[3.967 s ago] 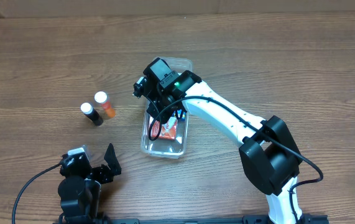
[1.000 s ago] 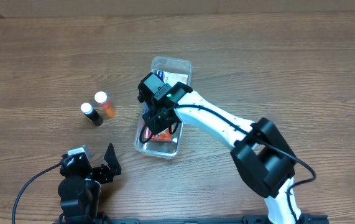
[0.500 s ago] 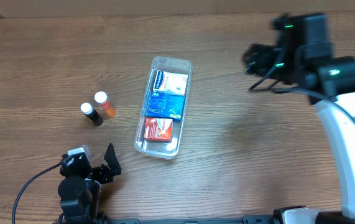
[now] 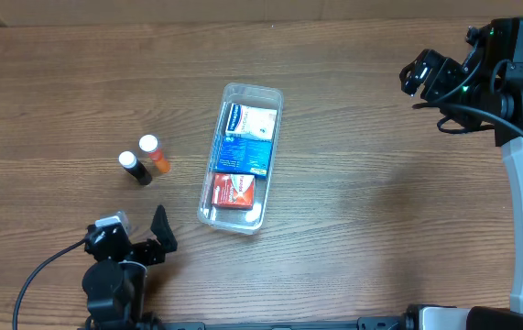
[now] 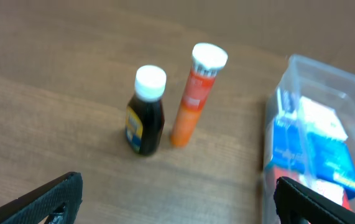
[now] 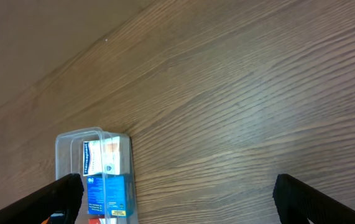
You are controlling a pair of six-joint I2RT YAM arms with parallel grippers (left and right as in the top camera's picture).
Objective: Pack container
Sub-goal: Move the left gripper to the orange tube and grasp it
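Standing at the bottom left of the overhead view, the left gripper (image 4: 135,240) hangs low over the brown wooden table (image 4: 380,202). Its two black fingers are spread wide with nothing between them. In its own wrist view the fingertips sit in the two bottom corners of the frame, with two bottles in view beyond the gap.

Just beyond it, left of centre, two small bottles stand upright, close beside each other. One is a squat dark bottle with a white cap and a yellow label (image 4: 135,169). The other is a slim orange tube with a white cap (image 4: 155,154).

To their right, near the middle of the frame, lies the long clear plastic container with rounded corners (image 4: 252,87), its length running from the near side toward the far side, slightly slanted. It rests flat on the table, well apart from both grippers. Inside, a small red box (image 4: 234,191) lies at the near end. A larger blue box and a white one fill the space beyond it, the blue one just beside the red one.

Farthest off, at the upper right of the overhead view, the right gripper (image 4: 429,75) is raised above the table on its white arm. Its fingers are likewise wide apart and hold nothing; its wrist view shows the container at the lower left of the frame, between the two fingertips.
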